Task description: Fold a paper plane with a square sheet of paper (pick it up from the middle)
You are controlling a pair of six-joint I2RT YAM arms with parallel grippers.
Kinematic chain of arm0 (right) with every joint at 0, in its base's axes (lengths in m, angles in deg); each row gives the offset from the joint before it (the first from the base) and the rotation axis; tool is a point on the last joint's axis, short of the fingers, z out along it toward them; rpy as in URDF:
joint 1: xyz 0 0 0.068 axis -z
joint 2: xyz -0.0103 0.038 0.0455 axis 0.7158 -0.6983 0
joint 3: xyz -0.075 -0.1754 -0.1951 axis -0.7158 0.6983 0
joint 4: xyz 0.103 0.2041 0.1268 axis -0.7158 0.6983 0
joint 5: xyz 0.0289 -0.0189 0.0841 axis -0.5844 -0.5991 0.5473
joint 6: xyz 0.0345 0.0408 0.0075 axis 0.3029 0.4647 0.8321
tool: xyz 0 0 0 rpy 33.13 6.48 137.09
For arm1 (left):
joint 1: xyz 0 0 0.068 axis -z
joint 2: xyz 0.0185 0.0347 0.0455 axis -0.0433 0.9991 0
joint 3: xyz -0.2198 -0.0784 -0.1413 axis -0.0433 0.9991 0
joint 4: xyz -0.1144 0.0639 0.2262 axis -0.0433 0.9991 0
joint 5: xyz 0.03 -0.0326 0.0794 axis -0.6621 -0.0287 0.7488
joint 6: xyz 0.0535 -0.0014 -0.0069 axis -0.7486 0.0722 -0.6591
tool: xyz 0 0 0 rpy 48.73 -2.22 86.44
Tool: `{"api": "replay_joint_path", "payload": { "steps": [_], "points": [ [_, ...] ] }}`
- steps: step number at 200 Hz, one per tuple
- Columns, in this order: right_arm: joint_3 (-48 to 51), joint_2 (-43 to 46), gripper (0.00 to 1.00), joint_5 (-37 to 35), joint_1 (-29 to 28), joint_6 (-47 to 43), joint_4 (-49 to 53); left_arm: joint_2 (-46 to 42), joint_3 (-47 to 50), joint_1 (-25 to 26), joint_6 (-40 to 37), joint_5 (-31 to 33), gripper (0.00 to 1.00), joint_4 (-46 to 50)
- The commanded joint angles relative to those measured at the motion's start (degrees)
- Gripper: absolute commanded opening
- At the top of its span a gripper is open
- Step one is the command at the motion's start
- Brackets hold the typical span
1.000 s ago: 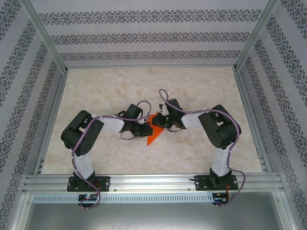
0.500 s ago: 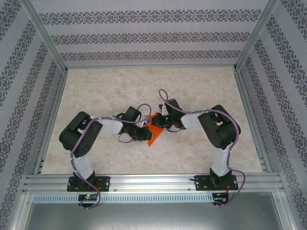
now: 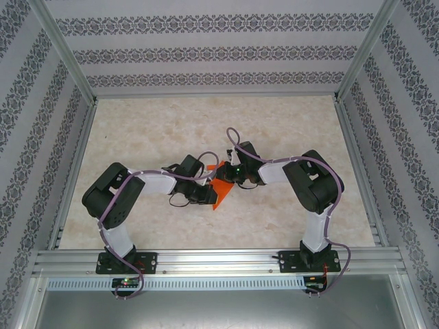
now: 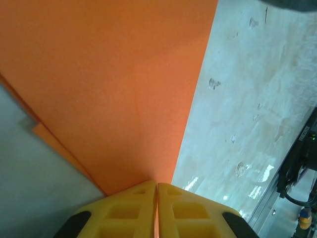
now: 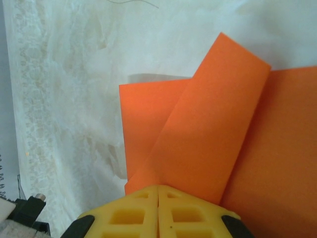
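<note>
The bright orange sheet of paper (image 3: 221,189) sits partly folded between the two arms at the middle of the table. My left gripper (image 4: 157,186) is shut on the paper (image 4: 109,89), its yellow fingers pressed together over a thin edge. My right gripper (image 5: 158,189) is shut on the paper (image 5: 208,144) too, pinching a flap that is folded over the layer beneath. From above, the left gripper (image 3: 204,194) and the right gripper (image 3: 225,174) meet at the sheet from opposite sides, and their bodies hide much of it.
The marble-patterned tabletop (image 3: 151,130) is ringed by aluminium frame rails (image 3: 212,257) and patterned walls. Purple cables loop over both arms. The right arm's dark link (image 4: 299,158) shows at the edge of the left wrist view.
The left arm has drawn slightly toward the near edge and its gripper has moved with it. The orange sheet has turned a little. The right arm has hardly moved.
</note>
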Motion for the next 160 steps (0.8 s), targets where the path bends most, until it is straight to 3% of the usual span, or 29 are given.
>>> {"api": "replay_joint_path", "payload": {
  "steps": [1,160],
  "points": [
    [1.59,-4.63,0.08,-8.31,0.15,-0.72,6.06,-0.04,3.68,2.90,-1.05,-0.11,0.10,14.65],
    [1.59,-4.68,0.08,-8.50,0.13,-1.24,6.66,-3.85,7.74,8.13,1.68,-0.06,0.09,13.98]
  ]
}}
